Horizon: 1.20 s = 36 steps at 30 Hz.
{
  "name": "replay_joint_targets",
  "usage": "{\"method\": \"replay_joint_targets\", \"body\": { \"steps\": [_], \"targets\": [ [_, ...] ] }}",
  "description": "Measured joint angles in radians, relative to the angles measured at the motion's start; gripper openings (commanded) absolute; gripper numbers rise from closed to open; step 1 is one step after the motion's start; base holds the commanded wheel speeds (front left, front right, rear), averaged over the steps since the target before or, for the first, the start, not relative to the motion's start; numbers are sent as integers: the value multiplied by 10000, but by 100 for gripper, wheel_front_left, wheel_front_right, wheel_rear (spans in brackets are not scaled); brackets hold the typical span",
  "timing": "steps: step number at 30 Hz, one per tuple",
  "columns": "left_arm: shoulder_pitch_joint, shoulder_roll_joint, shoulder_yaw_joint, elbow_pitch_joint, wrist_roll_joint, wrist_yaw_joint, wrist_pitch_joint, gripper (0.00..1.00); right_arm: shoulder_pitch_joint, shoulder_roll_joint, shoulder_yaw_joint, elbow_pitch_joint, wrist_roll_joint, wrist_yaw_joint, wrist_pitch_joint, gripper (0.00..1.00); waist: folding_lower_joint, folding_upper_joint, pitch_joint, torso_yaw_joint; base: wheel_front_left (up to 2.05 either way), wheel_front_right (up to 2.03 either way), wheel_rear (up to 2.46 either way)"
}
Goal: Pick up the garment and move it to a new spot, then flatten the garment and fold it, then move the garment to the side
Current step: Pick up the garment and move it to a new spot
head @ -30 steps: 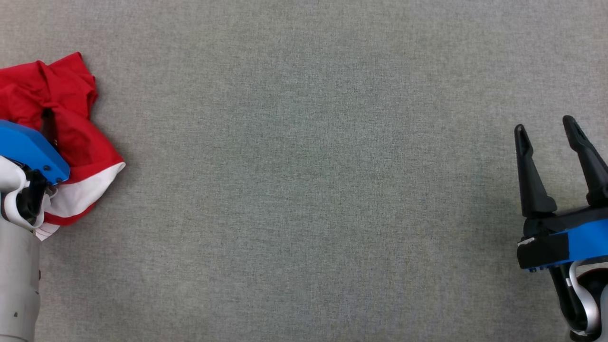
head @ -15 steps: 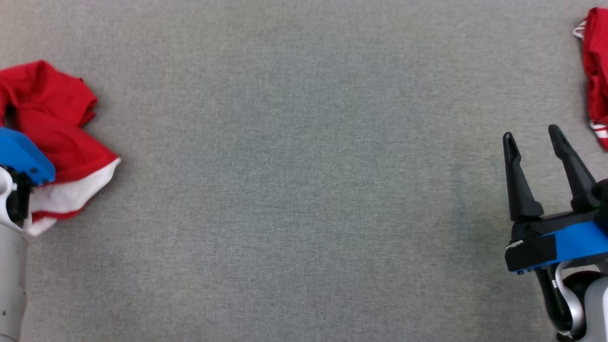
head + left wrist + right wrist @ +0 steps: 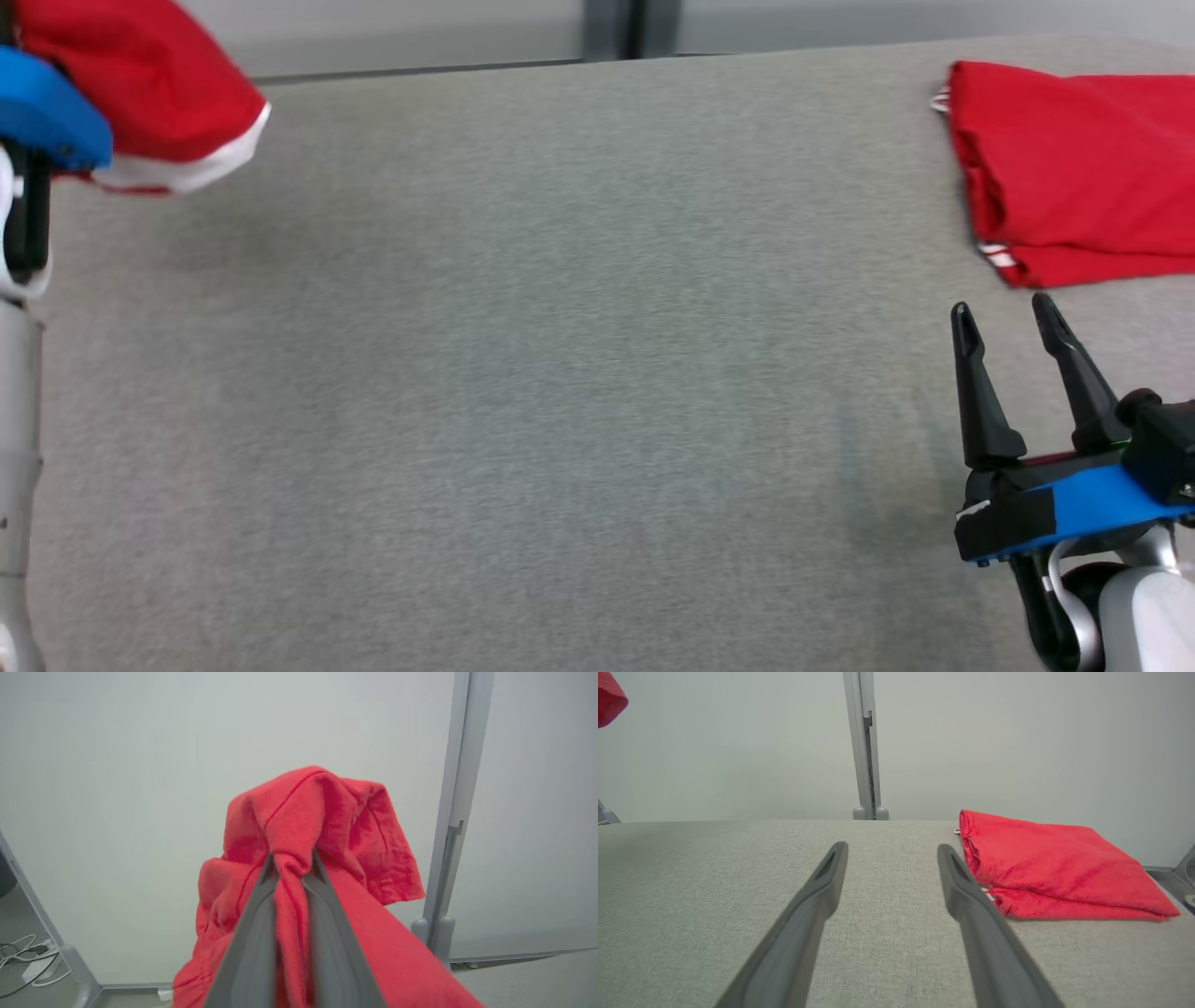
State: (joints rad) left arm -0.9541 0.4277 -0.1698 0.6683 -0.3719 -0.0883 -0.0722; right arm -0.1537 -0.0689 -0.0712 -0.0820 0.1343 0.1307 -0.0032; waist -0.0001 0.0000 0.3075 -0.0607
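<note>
Left fingers pinch the garment; right fingers spread.

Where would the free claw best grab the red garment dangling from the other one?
Probably its white-edged hem: that corner of the garment hangs free on the side facing the open right gripper, while the left gripper pinches a bunched fold. Come sideways from the right.

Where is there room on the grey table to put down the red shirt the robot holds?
The whole middle of the grey table is bare, from the lifted garment in the left gripper across to the right gripper. The far right corner is crowded: a folded red cloth lies there.
</note>
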Motion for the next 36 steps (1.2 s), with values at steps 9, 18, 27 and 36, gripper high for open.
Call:
{"method": "replay_joint_targets", "body": {
  "steps": [9,18,27,36],
  "targets": [
    [-638,-564,-1034,-2849,548,171,997,0,57,155,211,644,303,0,-518,100,0,0,-137,-1599,0,0,0],
    [4,-1183,-1858,-3983,635,228,1507,0,114,173,345,1162,790,0,-986,100,0,0,-160,-2549,0,0,0],
    [2317,-1753,-2466,-3586,284,479,1323,0,77,176,431,1465,874,0,-1198,100,1,0,-161,-2636,0,0,0],
    [4123,-2468,-3405,-2742,161,435,1012,0,19,178,485,1592,869,0,-1212,100,1,1,-181,-2462,0,0,0]
  ]
}}
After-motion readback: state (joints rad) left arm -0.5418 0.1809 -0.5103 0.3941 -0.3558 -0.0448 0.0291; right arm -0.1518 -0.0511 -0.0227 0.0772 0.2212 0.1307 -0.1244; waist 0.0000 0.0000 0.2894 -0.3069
